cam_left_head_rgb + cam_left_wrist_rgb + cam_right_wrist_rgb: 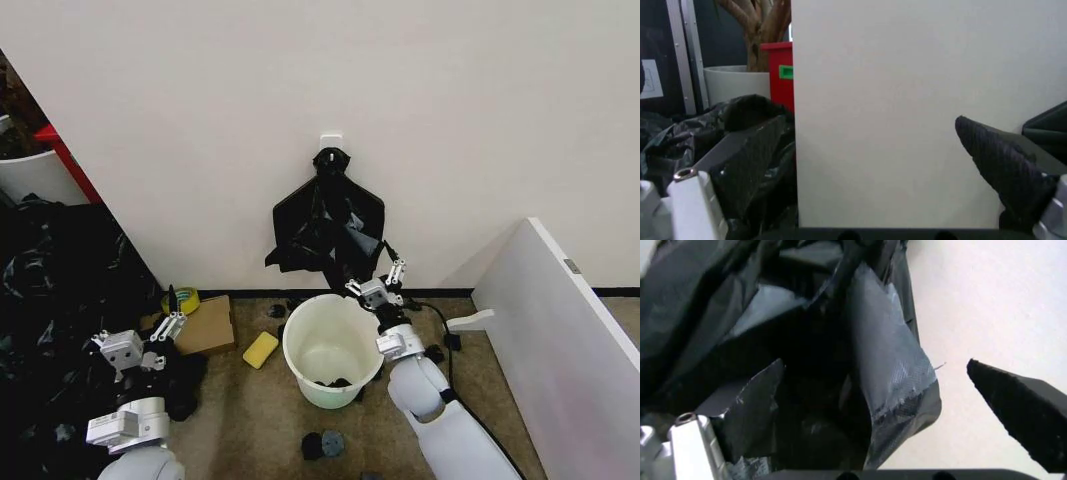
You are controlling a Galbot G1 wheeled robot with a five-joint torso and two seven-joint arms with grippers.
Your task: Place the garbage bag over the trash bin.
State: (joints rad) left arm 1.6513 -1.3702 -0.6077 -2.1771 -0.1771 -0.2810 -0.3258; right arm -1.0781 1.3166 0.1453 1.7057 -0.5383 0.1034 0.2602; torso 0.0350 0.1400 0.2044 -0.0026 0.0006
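I stood facing a plain white wall [300,90]. The garbage bag [328,228], thin, glossy, black and wrinkled, hung flat against that wall from a small white hook [332,140], its top gathered at the hook and its body spreading wider below. On the floor directly under it stood the trash bin [330,362], a round cream-white bucket with a rolled rim, upright, with a little dark material lying in its bottom.

My right fingers [378,275] were raised above the far right part of the bin's rim, just in front of the lower right corner of the hanging bag. They were spread apart and held nothing. From my right wrist, the bag's crinkled folds [807,340] sat between and beyond the spread fingertips [1020,410]; I could not tell whether they touched the plastic.

My left fingers [170,322] were low on my left side, well apart from the bin, also spread and empty, near a flat cardboard piece [205,325] and a yellow sponge [260,349] on the floor. A large heap of black plastic [50,300] lay to my far left. A white panel [560,320] leaned at my right.
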